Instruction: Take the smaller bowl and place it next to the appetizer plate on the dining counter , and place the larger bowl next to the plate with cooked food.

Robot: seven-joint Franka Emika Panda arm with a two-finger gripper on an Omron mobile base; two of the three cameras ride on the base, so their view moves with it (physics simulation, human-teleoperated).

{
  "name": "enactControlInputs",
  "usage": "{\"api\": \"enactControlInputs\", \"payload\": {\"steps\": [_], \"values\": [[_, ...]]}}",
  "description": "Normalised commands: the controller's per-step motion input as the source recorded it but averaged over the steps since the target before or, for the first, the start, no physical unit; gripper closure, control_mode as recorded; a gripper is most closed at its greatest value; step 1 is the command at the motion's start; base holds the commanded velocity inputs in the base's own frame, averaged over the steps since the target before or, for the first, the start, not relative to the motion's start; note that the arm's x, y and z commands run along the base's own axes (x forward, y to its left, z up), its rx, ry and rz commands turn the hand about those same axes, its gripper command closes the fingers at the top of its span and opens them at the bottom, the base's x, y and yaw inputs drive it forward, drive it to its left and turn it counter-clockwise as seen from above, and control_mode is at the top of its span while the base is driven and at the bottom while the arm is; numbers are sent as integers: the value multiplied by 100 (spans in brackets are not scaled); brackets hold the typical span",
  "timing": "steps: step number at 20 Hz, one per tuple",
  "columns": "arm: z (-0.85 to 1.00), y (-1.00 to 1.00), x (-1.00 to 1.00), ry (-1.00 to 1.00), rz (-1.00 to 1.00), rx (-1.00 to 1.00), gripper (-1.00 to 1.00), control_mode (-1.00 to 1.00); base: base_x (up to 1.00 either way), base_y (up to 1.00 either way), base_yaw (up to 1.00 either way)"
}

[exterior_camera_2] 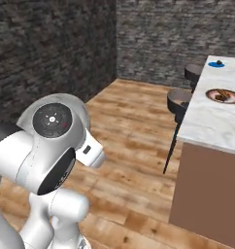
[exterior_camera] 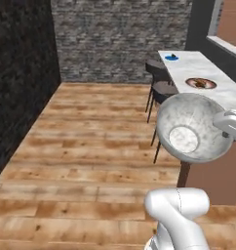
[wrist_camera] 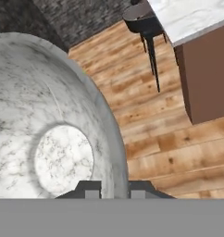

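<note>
I carry the larger bowl point(exterior_camera: 192, 128) in the air, near the dining counter's point(exterior_camera: 222, 85) near end

My gripper point(wrist_camera: 111, 190) is clamped on the bowl's rim, one finger point(wrist_camera: 91, 193) inside and one outside, and the bowl hangs tilted on its side above the wood floor point(exterior_camera: 86, 146), its pale bottom facing the left base camera. Far along the counter sits the appetizer plate point(exterior_camera: 171, 57); the plate with cooked food point(exterior_camera: 201, 83) lies nearer me. Two dark stools point(exterior_camera: 161, 90) stand on the counter's left

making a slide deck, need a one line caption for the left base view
The jaws hold the larger bowl tilted by its rim beside the dining counter, short of the plate of cooked food.
</note>
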Motion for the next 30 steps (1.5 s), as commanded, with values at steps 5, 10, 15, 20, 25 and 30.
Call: {"api": "enactControlInputs", "payload": {"steps": [5, 10, 15, 20, 25, 30], "values": [[0, 0, 0, 0, 0, 0, 100, 100, 100, 70, -47], [0, 0, 0, 0, 0, 0, 100, 100, 100, 65, -49], [0, 0, 0, 0, 0, 0, 100, 100, 100, 52, -52], [0, 0, 0, 0, 0, 0, 100, 100, 100, 59, -53], [0, 0, 0, 0, 0, 0, 100, 100, 100, 66, -53], [0, 0, 0, 0, 0, 0, 100, 100, 100, 85, -54]]}}
